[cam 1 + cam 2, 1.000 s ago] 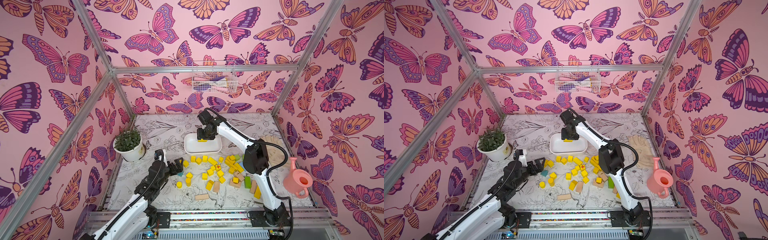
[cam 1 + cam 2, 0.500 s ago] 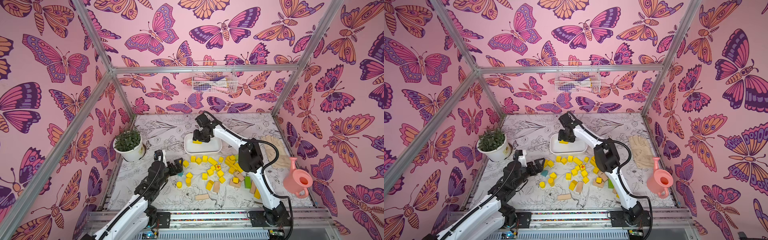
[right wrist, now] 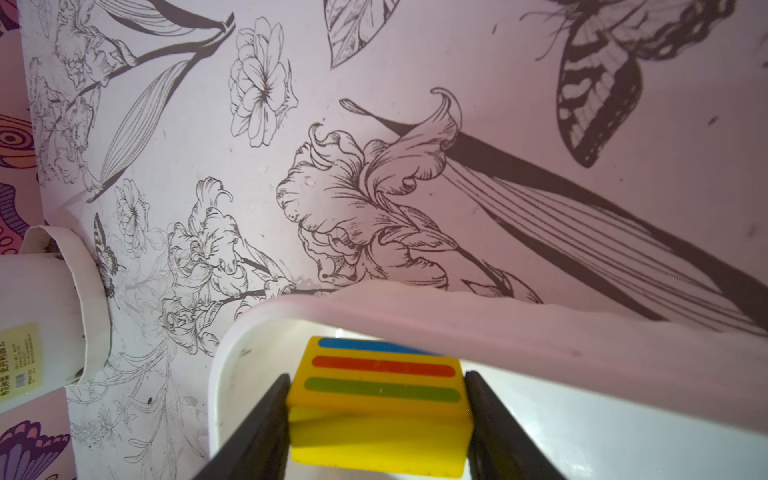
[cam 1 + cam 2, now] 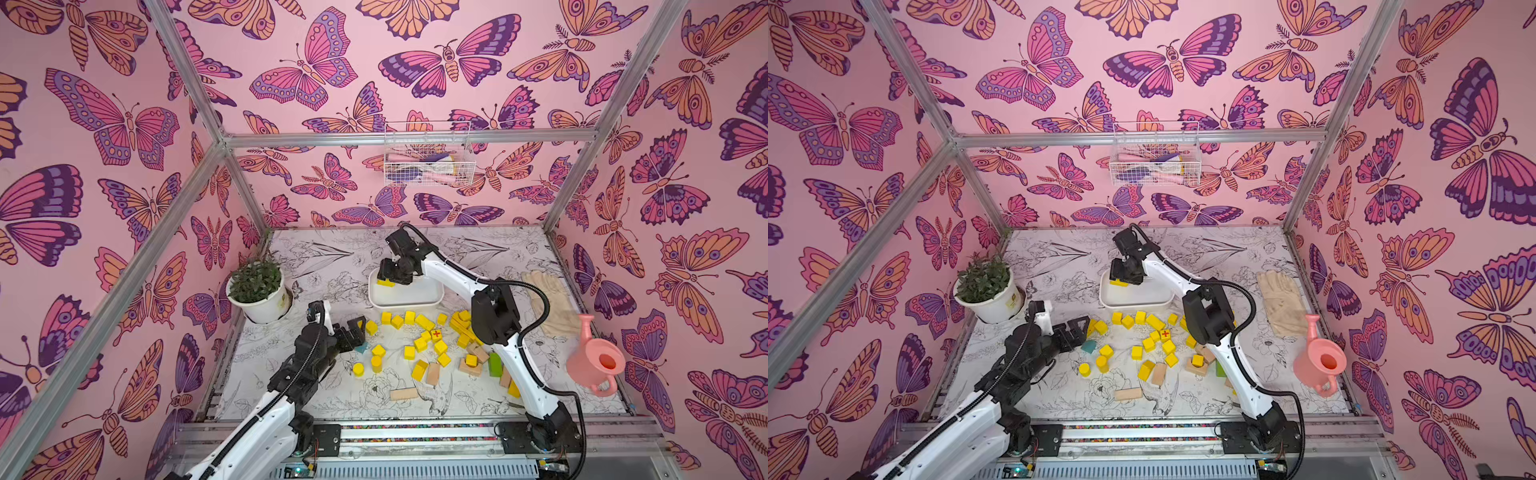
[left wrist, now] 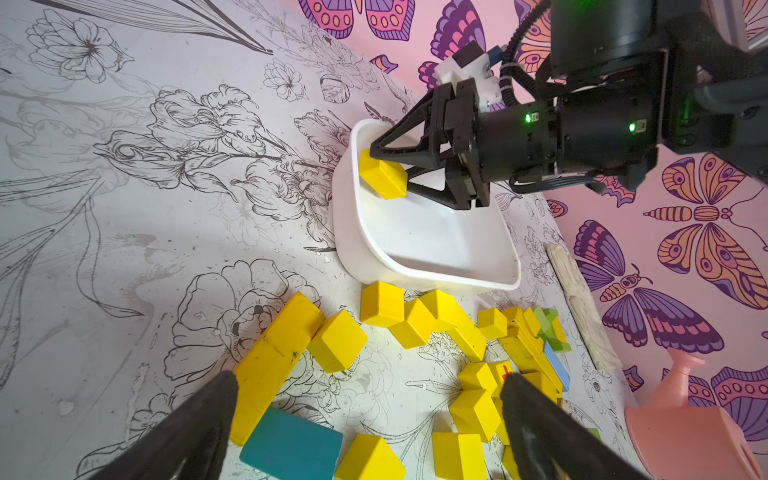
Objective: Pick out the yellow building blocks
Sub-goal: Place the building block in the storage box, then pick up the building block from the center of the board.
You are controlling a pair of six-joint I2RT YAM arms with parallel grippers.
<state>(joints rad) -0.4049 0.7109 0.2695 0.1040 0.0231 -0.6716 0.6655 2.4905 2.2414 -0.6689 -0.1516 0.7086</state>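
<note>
Several yellow building blocks (image 4: 419, 345) (image 4: 1148, 343) lie scattered on the flower-print table in front of a white tray (image 4: 415, 297) (image 4: 1133, 303); one cube bears a red cross (image 4: 436, 334). My right gripper (image 4: 390, 278) (image 3: 377, 386) is shut on a yellow block (image 3: 374, 440) (image 5: 382, 176) with blue, red and green stripes, low over the tray's left end. My left gripper (image 4: 357, 330) (image 5: 369, 380) hangs open over the pile's left edge, with nothing between its fingers. A yellow bar (image 5: 274, 357) lies by one finger.
A potted plant (image 4: 257, 295) stands at the left, and a pink watering can (image 4: 598, 361) and pale gloves (image 4: 548, 299) at the right. Tan blocks (image 4: 404, 394), a green block (image 4: 494, 365) and a teal block (image 5: 291, 444) mix with the yellow ones. A wire basket (image 4: 428, 156) hangs on the back wall.
My right gripper has carried the striped yellow block leftward and lower, to the tray's left end. The left arm has stayed where it was.
</note>
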